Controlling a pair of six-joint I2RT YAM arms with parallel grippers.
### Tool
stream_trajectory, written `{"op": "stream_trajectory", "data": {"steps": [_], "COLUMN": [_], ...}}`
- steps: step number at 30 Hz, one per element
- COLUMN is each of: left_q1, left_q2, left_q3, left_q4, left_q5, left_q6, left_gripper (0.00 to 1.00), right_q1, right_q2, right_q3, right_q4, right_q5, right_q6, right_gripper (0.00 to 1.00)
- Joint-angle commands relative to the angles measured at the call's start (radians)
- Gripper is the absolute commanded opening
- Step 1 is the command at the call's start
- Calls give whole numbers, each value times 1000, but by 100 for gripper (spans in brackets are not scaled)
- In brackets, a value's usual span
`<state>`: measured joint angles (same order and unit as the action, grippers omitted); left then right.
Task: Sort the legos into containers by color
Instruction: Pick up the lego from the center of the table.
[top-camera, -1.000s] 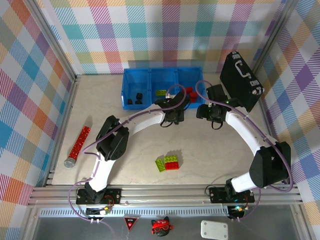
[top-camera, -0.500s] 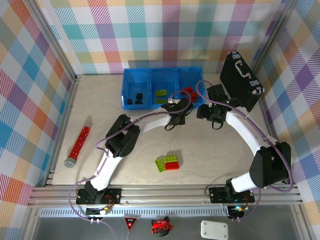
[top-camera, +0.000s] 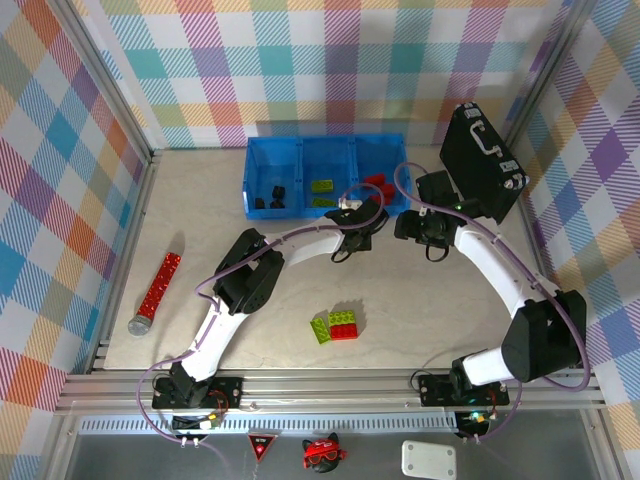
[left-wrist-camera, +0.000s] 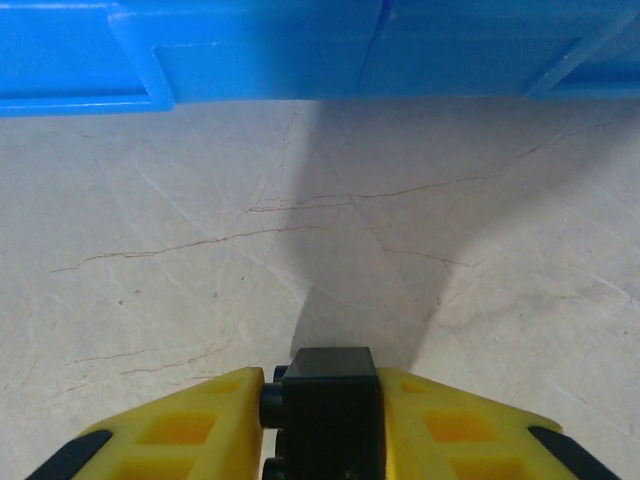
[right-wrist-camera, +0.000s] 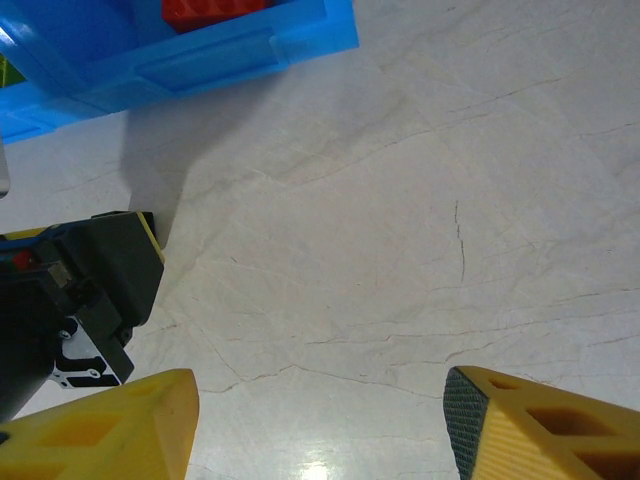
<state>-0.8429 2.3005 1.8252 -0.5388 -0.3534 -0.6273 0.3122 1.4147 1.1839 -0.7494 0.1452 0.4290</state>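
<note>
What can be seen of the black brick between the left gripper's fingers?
The black lego brick is small, boxy, matte plastic, with round studs on its left side, so it is turned sideways. The left gripper pinches it between its yellow fingers, which touch it on both sides. Its lower part is cut off by the frame. It sits over the pale table, short of the blue containers.
</note>
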Motion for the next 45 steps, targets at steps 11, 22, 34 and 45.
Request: {"op": "stream_trajectory", "data": {"steps": [11,22,34,45], "left_q1": [-13,-6,73,226], "left_q2": [-69,-212,-359,-477], "left_q3": [-37,-132,-206,-280], "left_q4": [30,35,22,22], "left_q5": [-34,-96,-160,-168], "left_q6": [50,98,157,220], "left_gripper": [26,27,27,27], "right_q1": [-9,-9,-9,-9], "right_q2": [-30,-26,-22,-32], "right_q3": [-8,-10,-16,-33], "right_q4": [-24,-34,-48,-58], "right_q5": [-15,-15,-19,-21], "right_q6": [-3,4,8,7], "right_gripper": [66,66,65,65]}}
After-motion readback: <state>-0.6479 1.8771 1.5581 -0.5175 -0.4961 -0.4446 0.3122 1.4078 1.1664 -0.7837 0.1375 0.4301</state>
